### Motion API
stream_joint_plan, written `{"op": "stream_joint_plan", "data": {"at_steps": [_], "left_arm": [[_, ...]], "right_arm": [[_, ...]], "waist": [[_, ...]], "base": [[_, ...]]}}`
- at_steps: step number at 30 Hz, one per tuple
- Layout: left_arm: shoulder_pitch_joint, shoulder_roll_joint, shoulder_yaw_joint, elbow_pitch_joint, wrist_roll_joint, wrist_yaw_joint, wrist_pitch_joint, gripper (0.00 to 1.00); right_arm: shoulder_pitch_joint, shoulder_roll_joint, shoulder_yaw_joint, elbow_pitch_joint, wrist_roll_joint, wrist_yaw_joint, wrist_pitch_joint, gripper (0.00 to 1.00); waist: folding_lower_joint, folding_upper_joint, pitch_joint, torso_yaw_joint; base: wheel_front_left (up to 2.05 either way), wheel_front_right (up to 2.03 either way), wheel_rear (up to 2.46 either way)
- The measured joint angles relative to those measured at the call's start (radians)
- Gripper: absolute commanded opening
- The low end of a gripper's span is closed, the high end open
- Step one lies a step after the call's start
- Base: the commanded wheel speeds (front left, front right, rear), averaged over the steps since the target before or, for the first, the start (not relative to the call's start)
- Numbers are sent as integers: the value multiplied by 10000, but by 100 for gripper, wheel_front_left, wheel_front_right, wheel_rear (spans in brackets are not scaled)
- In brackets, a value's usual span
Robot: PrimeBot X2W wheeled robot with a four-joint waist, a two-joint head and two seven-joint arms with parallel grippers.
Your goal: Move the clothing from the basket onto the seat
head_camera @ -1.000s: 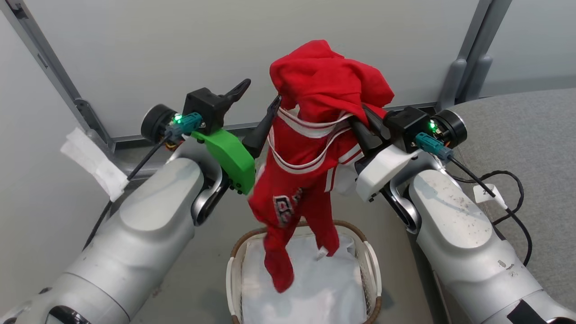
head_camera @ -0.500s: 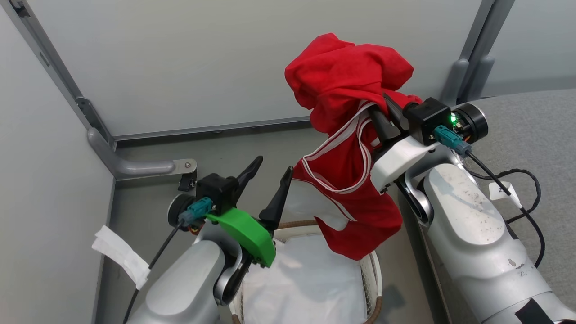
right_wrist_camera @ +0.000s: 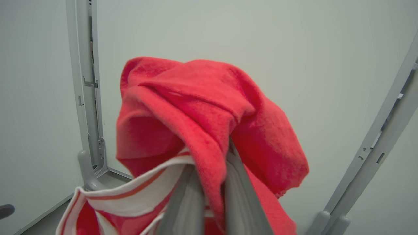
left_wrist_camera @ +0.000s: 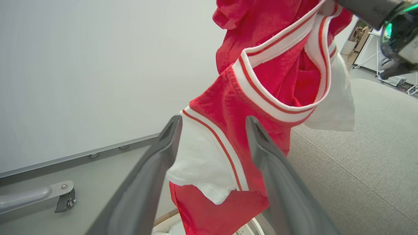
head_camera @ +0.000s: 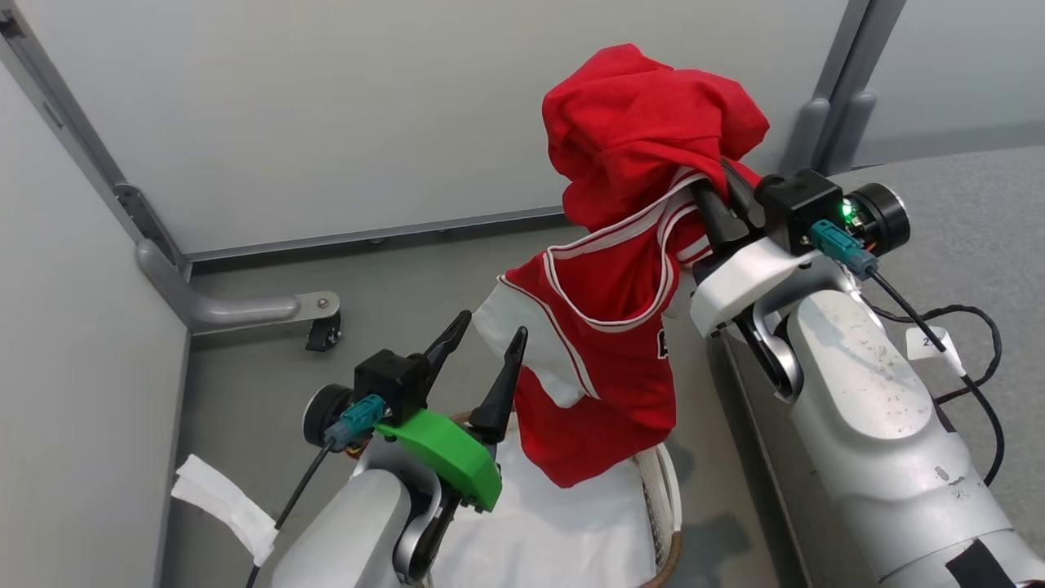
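**Head view.** The clothing point(head_camera: 608, 327), a red garment with white striped trim, is held up by the right gripper point(head_camera: 718, 192), whose fingers are closed on a bunched fold near its top. From that grip it hangs lengthwise downward, with its lower hem over the right side of the basket point(head_camera: 665, 498). Whether the hem touches the white liner point(head_camera: 555, 531) cannot be told. The left gripper point(head_camera: 492, 324) is held lower, with its fingers spread and nothing gripped, just beside a white panel of the garment. The seat point(head_camera: 980, 212) lies to the robot's right, past the right arm, so the carrying arm is judged the nearer one.

**Left wrist view.** The white panel of the clothing point(left_wrist_camera: 277, 81) is seen beyond the parted fingers of the left gripper point(left_wrist_camera: 214, 119). The seat point(left_wrist_camera: 359, 163) is spread out to the right.

**Right wrist view.** Red fabric of the clothing point(right_wrist_camera: 202, 107) is draped over the right gripper point(right_wrist_camera: 210, 169) and pinched between its fingers.
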Motion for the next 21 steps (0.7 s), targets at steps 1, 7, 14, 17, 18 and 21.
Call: {"op": "stream_joint_plan", "data": {"at_steps": [1, 7, 14, 17, 18, 21], "left_arm": [[20, -48, 73, -58, 63, -2, 0, 100], [74, -159, 293, -127, 493, -35, 0, 100], [72, -247, 238, -150, 725, -42, 0, 100], [68, -284, 82, -176, 757, -50, 0, 100], [63, -291, 19, -178, 763, -50, 0, 100], [29, -293, -148, -169, 784, -52, 0, 100]], "right_arm": [[-3, -25, -59, -8, -38, 0, 0, 0], [-126, -165, -251, -84, -119, 0, 2, 0], [-202, -458, -550, -161, -219, 0, 2, 0], [-205, -560, -667, -226, -236, 0, 2, 0], [-204, -587, -709, -242, -268, 0, 2, 0], [-205, -650, -859, -324, -320, 0, 2, 0]], "waist": [[0, 0, 15, -72], [0, 0, 147, -650], [0, 0, 379, -1631], [0, 0, 498, -2079], [0, 0, 543, -2236], [0, 0, 677, -2658]], "base": [[0, 0, 0], [0, 0, 0], [0, 0, 0], [0, 0, 0], [0, 0, 0], [0, 0, 0]]}}
